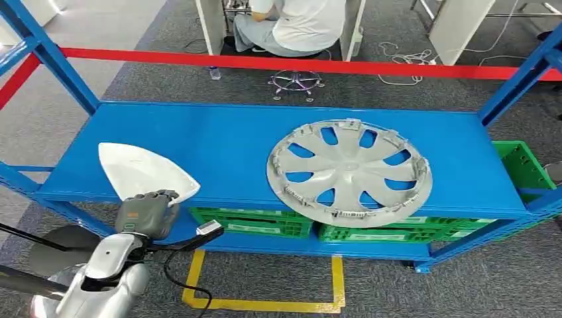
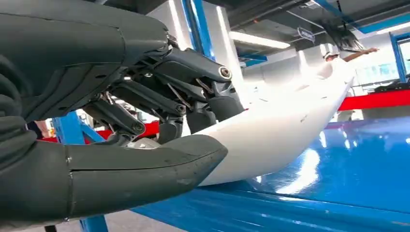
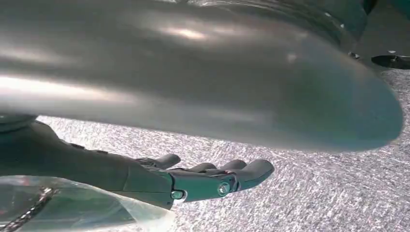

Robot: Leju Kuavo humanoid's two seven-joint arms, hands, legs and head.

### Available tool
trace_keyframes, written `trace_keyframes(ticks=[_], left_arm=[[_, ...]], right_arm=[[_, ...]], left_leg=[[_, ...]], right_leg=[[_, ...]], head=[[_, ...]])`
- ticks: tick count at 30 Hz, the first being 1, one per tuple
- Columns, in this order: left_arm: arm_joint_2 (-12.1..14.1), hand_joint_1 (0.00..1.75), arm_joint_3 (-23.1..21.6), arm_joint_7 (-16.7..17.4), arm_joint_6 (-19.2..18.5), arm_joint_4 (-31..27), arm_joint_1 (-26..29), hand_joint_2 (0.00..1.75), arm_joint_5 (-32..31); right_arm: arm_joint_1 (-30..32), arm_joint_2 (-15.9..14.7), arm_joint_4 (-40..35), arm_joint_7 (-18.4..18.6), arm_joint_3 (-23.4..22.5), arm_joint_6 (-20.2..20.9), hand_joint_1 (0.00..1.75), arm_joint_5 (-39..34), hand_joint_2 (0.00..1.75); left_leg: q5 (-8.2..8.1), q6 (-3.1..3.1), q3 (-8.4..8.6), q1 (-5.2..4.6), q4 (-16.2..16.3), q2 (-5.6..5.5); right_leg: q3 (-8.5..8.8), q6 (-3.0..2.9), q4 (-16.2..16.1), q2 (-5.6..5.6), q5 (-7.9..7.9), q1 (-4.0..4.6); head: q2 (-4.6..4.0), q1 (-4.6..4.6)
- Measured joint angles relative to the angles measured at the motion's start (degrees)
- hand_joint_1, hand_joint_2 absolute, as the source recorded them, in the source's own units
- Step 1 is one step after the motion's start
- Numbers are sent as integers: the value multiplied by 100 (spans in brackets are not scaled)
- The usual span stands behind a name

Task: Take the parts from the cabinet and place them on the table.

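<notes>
I see my left hand (image 1: 147,211) at the lower left of the frame, its fingers (image 1: 162,196) on the near edge of the white, pointed plastic shell part (image 1: 142,170) lying on the blue metal shelf (image 1: 219,142). Right of centre lies a round grey plastic wheel cover (image 1: 349,171). Green plastic crates (image 1: 255,222) sit below the shelf. A person in white (image 1: 291,25) sits at the top, behind a red rail (image 1: 278,64).

You were in an industrial workshop: blue steel racking (image 1: 278,152), green parts crates (image 1: 255,222) beneath, yellow floor tape (image 1: 265,305), grey carpet, and a seated person (image 1: 291,26) behind.
</notes>
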Motion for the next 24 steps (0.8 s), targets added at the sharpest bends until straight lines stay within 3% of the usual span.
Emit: trace_keyframes(ticks=[8, 17, 24], left_arm=[[9, 175, 0, 20, 22, 0, -15, 175, 0], [-2, 175, 29, -459, 238, -450, -227, 175, 0], [249, 175, -526, -142, 203, -1084, -493, 175, 0]], right_arm=[[-7, 0, 4, -79, -52, 0, 0, 96, 0], [-36, 0, 90, -208, -146, -133, 0, 85, 0], [-89, 0, 251, -264, -216, -262, 0, -6, 0]], left_leg=[[0, 0, 0, 0, 0, 0], [1, 0, 0, 0, 0, 0], [0, 0, -1, 0, 0, -1]], right_leg=[[0, 0, 0, -1, 0, 0], [0, 0, 1, -1, 0, 0], [1, 0, 0, -2, 0, 0]], head=[[0, 0], [0, 0], [0, 0]])
